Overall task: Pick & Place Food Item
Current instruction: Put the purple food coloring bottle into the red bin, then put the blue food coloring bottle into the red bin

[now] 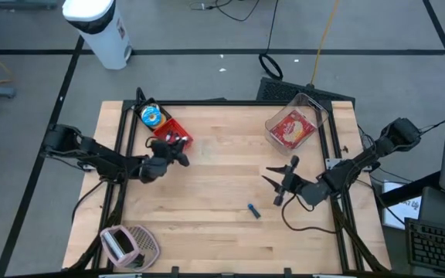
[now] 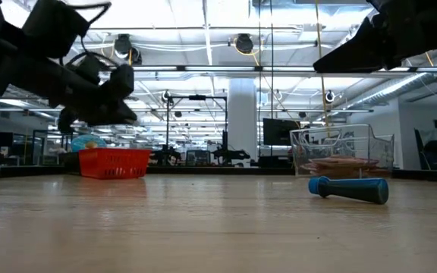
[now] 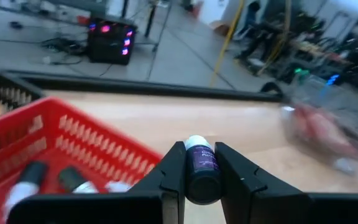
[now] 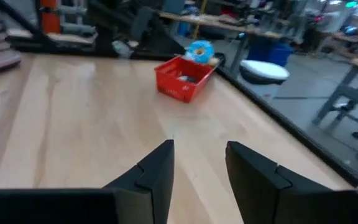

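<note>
L gripper (image 3: 202, 186) is pinched on a small dark bottle (image 3: 202, 167) w/ a white cap and purple label, held upright between my fingers (image 3: 174, 177). It hangs just above the near edge of the red basket (image 1: 178, 133) at the table's back-left. The basket already holds two or three similar small items (image 3: 73, 179).

R gripper (image 4: 199, 163) is spread, empty, hovering over bare wood right of centre. A blue marker-like cylinder (image 1: 253, 211) lies on the table (image 1: 207, 201) near it, apart from the fingers.

Step in hand, as I judge it: place the bottle in the basket.
- Carry fwd until the bottle is fully past the basket wall, over open floor, not over the items already inside.
- Lower before release; a drop from height may tip it out or bounce it.
- Open only enough to free it, then lift straight up to clear the rim.
- Keep R arm parked; no need to cross centre.

Hard to make out:
- Bottle bottom is hidden by my own fingers; label text unreadable.
- Basket contents blurred; can't ID them.
- A round blue-orange object (image 1: 151, 116) sits just behind the basket; type unclear.
- Clear bin (image 1: 296, 123) at back-right holds a red packet (image 1: 292, 128); details not legible.
- Pink object (image 1: 127, 245) at front-left; type unclear.
</note>
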Robot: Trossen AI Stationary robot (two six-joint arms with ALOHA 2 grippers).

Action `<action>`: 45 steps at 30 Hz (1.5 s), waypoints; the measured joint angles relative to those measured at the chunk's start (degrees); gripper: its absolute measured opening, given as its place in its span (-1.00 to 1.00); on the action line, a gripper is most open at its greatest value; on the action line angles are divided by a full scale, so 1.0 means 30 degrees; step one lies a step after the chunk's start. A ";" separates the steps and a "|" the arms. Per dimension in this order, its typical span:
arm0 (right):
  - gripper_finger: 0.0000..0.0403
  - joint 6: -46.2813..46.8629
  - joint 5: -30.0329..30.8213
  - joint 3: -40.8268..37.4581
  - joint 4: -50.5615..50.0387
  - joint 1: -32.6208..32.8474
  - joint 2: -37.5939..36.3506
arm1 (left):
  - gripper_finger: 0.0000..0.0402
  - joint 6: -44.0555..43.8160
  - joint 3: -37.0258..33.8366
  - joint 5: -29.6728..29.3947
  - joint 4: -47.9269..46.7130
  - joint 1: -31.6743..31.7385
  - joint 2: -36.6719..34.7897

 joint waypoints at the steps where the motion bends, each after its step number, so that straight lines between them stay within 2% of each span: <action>1: -0.34 -0.0010 -0.0333 0.0000 -0.0015 -0.0071 0.0003 | -0.70 -0.0488 -0.0013 -0.0063 -0.0512 0.0101 0.0045; 5: -0.36 -0.0008 -0.0871 -0.0001 0.0199 -0.0231 0.0003 | -0.69 -0.2969 0.0001 -0.0030 -0.2547 0.0591 0.0025; 9: -0.36 -0.0072 -0.0871 -0.0007 0.0268 -0.0232 0.0003 | -0.53 -0.5242 0.0008 -0.0029 -0.4079 0.1095 0.0027; 20: -0.36 -0.0072 -0.0879 -0.0007 0.0259 -0.0232 0.0011 | -0.14 -0.6244 0.0001 0.1569 -0.4503 0.1971 0.0034; 23: -0.36 -0.0263 -0.1275 -0.0007 0.0266 -0.0200 0.0011 | -0.06 -0.4643 0.0001 0.2631 -0.3222 0.1816 0.0034; 26: -0.35 -0.0249 -0.4067 -0.0007 0.0346 -0.0189 0.0011 | -0.01 -0.1824 0.0001 0.4231 -0.0669 0.1298 0.0005; 29: -0.35 0.1317 -0.7084 -0.0007 0.0919 -0.0164 0.0399 | -0.02 0.0500 0.0008 0.5588 0.2216 0.0777 -0.0002; 33: -0.36 0.3410 -0.8852 -0.0007 0.2105 0.0485 0.2095 | -0.06 0.2282 0.0016 0.6971 0.4476 0.0322 -0.0010; 40: -0.33 0.6112 -0.8787 0.0614 0.2867 0.2321 0.6517 | -0.07 0.1947 0.0016 0.7168 0.4197 0.0135 -0.0002; 45: -0.15 0.7844 -0.8821 0.0685 0.2883 0.2367 0.8542 | -0.07 0.1695 0.0023 0.7168 0.4123 0.0135 -0.0002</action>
